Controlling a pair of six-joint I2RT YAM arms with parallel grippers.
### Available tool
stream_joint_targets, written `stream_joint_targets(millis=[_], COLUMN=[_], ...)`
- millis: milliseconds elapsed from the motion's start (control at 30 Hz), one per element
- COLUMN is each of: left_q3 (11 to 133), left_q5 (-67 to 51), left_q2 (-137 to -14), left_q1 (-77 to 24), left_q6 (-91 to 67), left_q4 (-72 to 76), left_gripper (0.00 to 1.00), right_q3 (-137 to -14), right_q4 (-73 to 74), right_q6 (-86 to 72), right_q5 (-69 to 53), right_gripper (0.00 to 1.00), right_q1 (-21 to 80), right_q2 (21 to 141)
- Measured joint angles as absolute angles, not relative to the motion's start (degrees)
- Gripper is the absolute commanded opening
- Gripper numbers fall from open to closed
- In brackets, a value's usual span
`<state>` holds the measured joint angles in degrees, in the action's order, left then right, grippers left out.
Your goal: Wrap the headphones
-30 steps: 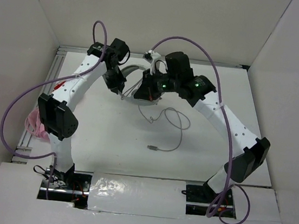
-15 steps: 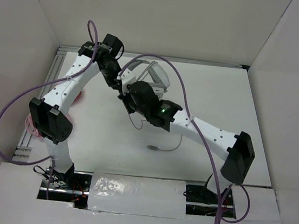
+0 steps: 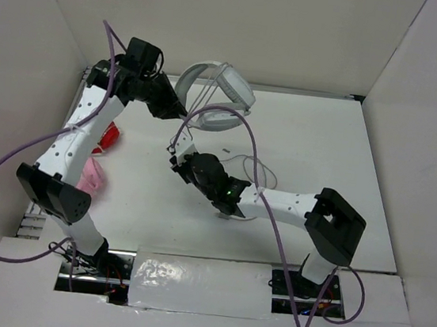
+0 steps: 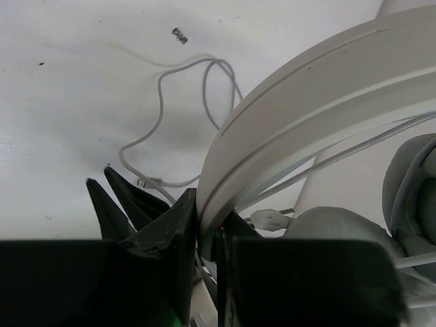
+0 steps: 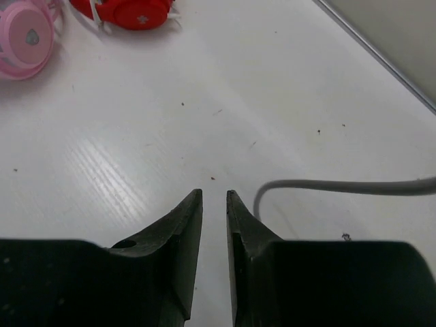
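The light grey-white headphones (image 3: 221, 94) hang in the air over the back of the table. My left gripper (image 3: 182, 110) is shut on their headband (image 4: 293, 116). One grey ear cup (image 4: 409, 197) shows at the right of the left wrist view. The thin grey cable (image 3: 254, 169) runs down from them and lies in loose loops on the table (image 4: 184, 102). My right gripper (image 3: 173, 155) is low over the table's middle, with its jaws a small way open (image 5: 214, 194) and nothing between them. A stretch of cable (image 5: 340, 185) lies just right of its fingers.
Red headphones (image 3: 109, 136) and pink headphones (image 3: 89, 176) lie at the table's left side, also at the top left of the right wrist view, red headphones (image 5: 129, 10) and pink headphones (image 5: 24, 34). White walls enclose the table on three sides.
My left arm has lifted the headphones up and back. My right arm has swung down and left to the table's middle, and its jaws have parted a little.
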<state>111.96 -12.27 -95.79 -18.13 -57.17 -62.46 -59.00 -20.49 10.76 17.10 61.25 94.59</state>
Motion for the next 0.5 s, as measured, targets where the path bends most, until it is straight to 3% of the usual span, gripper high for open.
stream_joint_targets(millis=[133, 500], left_q3=[112.95, 112.95], left_q5=[-12.75, -15.35], left_q2=[-92.88, -89.6], left_q1=[-17.93, -17.45], left_q6=[-57.17, -55.99], left_q4=[-61.82, -61.19], left_gripper=[0.0, 0.0], right_q3=[-58.81, -59.18], right_q4=[-27.24, -32.25], right_q6=[11.66, 11.64], right_q5=[19.2, 23.73], right_gripper=[0.34, 0.34], right_q1=[61.25, 59.42], right_q2=[97.86, 102.32])
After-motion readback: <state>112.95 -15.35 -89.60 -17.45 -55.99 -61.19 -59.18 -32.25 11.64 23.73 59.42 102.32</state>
